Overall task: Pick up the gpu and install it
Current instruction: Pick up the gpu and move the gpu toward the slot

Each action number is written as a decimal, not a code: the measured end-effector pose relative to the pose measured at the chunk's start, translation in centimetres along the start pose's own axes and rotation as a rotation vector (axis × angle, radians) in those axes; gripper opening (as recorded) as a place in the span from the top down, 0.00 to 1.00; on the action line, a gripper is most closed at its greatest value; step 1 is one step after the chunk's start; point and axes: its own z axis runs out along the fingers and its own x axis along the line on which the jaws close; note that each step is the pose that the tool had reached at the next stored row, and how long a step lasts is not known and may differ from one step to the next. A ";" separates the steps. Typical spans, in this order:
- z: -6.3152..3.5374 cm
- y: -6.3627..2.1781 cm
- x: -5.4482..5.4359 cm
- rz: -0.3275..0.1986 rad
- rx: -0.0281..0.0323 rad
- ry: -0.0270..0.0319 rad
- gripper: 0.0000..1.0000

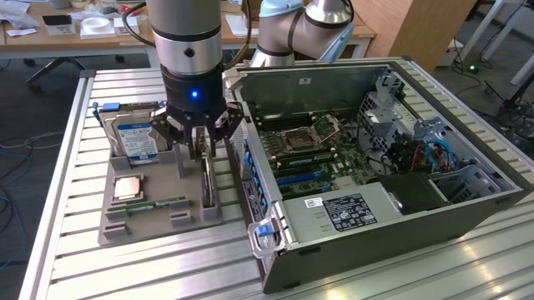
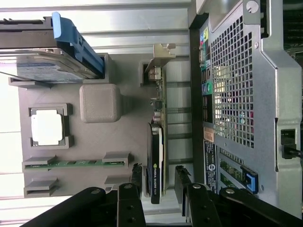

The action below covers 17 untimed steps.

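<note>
Two spread pincer [image 2: 158,171] fingers [image 2: 182,182] flank the gpu [image 2: 155,158], wrist view.

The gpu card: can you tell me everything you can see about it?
The gpu is a thin, flat card standing on its long edge in a slot of the gray holder, beside the computer case. One stretch has a dark cover with a green logo. The rest shows bare green circuit board, ending in a silvery metal bracket. The gripper hangs over it, open, one finger on each side with gaps, so nothing squeezes it.
</note>
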 end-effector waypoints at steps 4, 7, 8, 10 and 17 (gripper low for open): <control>0.05 0.08 0.0 0.000 0.0000 0.0000 0.58; 0.11 0.19 0.0 0.000 0.0000 0.0000 0.58; 0.13 0.22 0.0 0.000 -0.0001 -0.0001 0.58; 0.13 0.22 0.0 0.000 0.0000 0.0001 0.58; 0.34 0.80 0.0 0.000 -0.0004 0.0000 0.58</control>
